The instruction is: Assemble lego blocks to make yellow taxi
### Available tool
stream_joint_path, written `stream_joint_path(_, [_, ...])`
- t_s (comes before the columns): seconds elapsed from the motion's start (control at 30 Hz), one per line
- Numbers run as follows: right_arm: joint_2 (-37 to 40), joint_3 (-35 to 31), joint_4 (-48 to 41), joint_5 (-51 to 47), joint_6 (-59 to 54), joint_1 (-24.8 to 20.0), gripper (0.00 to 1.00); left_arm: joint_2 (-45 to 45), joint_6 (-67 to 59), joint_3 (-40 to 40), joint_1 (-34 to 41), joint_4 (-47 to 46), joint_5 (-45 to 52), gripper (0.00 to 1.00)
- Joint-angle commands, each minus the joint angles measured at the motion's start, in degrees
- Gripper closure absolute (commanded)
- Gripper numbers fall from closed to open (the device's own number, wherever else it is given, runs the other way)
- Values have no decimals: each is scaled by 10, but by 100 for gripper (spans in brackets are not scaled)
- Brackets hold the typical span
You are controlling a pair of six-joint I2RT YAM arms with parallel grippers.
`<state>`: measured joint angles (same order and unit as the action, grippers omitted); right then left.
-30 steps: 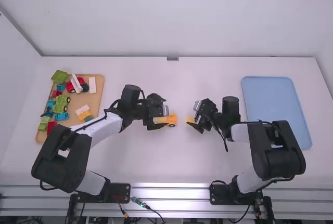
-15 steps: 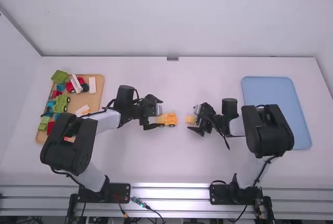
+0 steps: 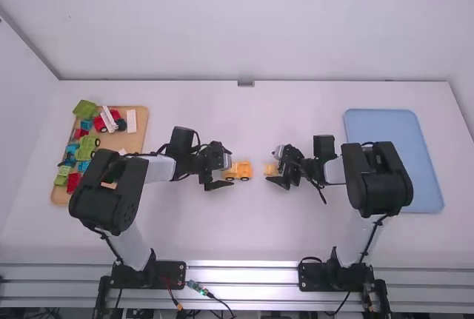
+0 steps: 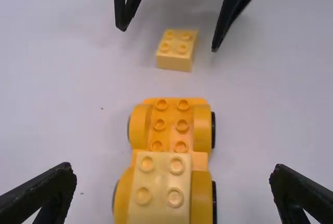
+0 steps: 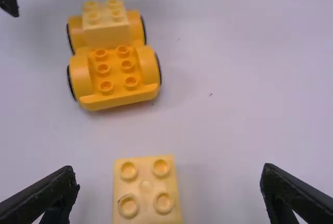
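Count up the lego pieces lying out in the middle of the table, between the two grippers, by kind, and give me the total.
Orange-yellow plastic wheeled base: 1
Pale yellow four-stud plastic blocks: 2 (a mounted block on the base, a loose block beyond its end)
Total: 3

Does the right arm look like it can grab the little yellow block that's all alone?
Probably yes: the right arm has open jaws, one either side of the block, with nothing in the way.
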<state>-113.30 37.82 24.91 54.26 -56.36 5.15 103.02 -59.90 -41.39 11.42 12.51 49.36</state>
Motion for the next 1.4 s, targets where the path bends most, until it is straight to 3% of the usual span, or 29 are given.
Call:
stream_joint_path(0.0, [-6, 27, -51, 13, -51, 1, 13, 7, -31, -13, -1, -12, 25, 1])
stream_joint_path(0.2, [-6, 56, -154, 14, -129, 1, 19, 7, -38, -13, -1, -17, 3, 1])
stream_joint_path(0.63, [-6, 53, -146, 8, -113, 6, 37, 30, -38, -14, 1, 5, -8, 6])
stream_joint_path(1.37, [-6, 53, -153, -15, -95, 6, 43, 46, -40, -31, 6, -2, -3, 7])
